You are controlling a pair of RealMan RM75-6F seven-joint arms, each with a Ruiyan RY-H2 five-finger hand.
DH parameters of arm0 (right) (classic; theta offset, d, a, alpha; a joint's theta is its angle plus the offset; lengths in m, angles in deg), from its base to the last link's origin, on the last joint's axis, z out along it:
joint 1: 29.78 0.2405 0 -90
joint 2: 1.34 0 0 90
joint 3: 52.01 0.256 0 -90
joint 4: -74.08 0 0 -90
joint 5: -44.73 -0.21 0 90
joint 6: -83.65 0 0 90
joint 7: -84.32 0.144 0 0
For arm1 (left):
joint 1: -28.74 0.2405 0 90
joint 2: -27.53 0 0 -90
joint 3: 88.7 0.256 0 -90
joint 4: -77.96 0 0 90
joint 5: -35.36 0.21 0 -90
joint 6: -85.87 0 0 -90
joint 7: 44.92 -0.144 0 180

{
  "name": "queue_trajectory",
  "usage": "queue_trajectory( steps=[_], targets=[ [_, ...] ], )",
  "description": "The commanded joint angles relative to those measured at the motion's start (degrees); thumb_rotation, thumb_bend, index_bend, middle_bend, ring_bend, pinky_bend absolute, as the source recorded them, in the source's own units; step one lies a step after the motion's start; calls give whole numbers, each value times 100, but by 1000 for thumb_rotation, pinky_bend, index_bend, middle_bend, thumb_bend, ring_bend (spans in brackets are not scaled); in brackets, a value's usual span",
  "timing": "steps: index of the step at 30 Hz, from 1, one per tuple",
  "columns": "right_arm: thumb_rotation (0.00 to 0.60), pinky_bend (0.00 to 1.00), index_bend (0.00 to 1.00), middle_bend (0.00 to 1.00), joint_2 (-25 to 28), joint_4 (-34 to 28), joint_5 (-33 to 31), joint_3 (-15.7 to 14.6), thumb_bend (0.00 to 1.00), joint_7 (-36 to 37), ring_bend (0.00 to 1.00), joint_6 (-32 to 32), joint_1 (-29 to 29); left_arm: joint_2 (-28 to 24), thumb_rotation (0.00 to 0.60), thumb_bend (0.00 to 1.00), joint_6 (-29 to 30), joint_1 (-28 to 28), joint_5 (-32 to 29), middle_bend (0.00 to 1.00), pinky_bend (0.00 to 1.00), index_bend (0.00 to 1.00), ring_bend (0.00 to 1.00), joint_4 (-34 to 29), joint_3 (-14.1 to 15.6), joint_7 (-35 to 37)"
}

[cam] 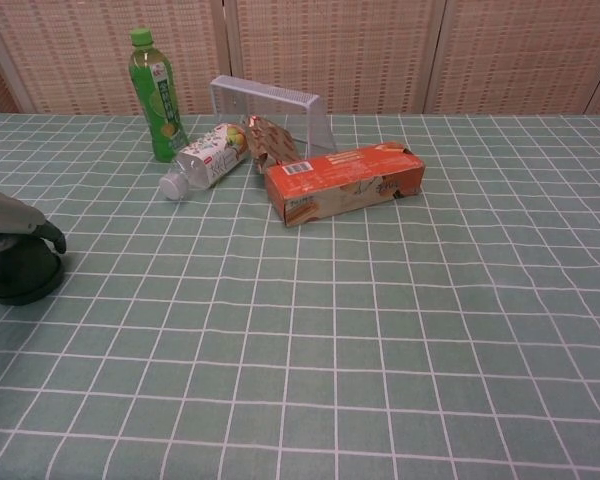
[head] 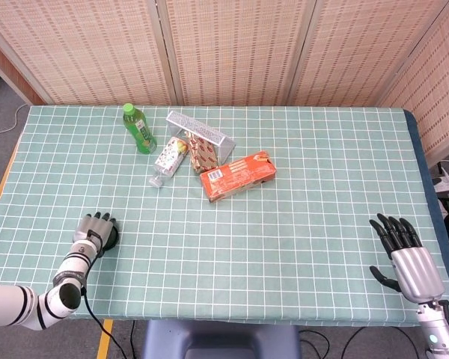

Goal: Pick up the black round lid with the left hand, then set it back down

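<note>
1. Near the table's front left corner you have the black round lid (cam: 20, 272), sitting flat on the green checked tablecloth (head: 299, 224); the head view shows only its dark edge beside your hand.
2. Your left hand (head: 93, 230) lies over the lid from above, with its dark fingertips (head: 99, 218) side by side along the far rim and a dark digit (cam: 50, 236) hooked over the lid's right side in the chest view. You cannot tell from either view whether the fingers actually clamp it.
3. Your left forearm (head: 66, 275) runs back from that hand toward the table's front edge, white with black bands.
4. Well apart from the lid, toward the far middle of the table, you have the cluster of other goods: a green bottle (head: 138, 129) standing upright, a clear plastic bottle (head: 167, 160) lying on its side just to its right, and a wire mesh tray (head: 200, 133) tipped up on edge behind them.
5. A small patterned packet (head: 203, 156) leans by the tray, and an orange carton (head: 238, 176) lies flat just in front of it.
6. Far across at the front right corner, your right hand (head: 405, 256) hovers over the tablecloth with its fingers spread and nothing in it; only the head view shows it.
</note>
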Motion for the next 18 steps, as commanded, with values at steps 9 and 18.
queue_trajectory(
  steps=[9, 18],
  targets=[
    [600, 0, 0, 0, 1, -6, -6, -1, 170, 15, 0, -4, -3, 136, 600, 372, -26, 46, 83, 193, 351, 320, 140, 217, 79, 52],
    [600, 0, 0, 0, 23, -23, 14, -4, 171, 106, 0, 23, -11, 176, 600, 373, -157, 243, 406, 356, 654, 424, 400, 404, 146, 298]
  ],
)
